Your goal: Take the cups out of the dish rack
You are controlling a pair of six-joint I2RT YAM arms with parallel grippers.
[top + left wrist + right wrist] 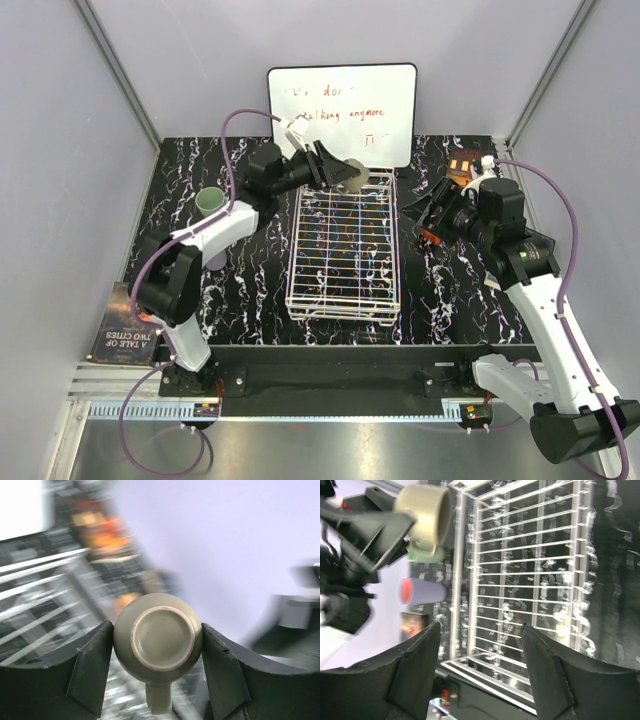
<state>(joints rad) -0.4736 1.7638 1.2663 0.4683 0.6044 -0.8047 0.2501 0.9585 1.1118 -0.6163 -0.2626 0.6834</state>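
My left gripper (345,172) (157,640) is shut on a beige cup (158,637) (350,174) (425,517) that has a handle. Its two fingers press the cup's sides, with its base facing the wrist camera. The cup hangs over the far end of the white wire dish rack (293,270) (520,580), whose grid shows nothing inside. A pale green cup (211,201) (425,555) and a lavender cup (214,256) (422,591) stand on the table left of the rack. My right gripper (432,215) (480,645) is open and empty, to the right of the rack.
A whiteboard (345,110) leans against the back wall behind the rack. An orange-brown object (462,165) sits at the back right, by the right arm. A book (125,325) lies at the near left edge of the table.
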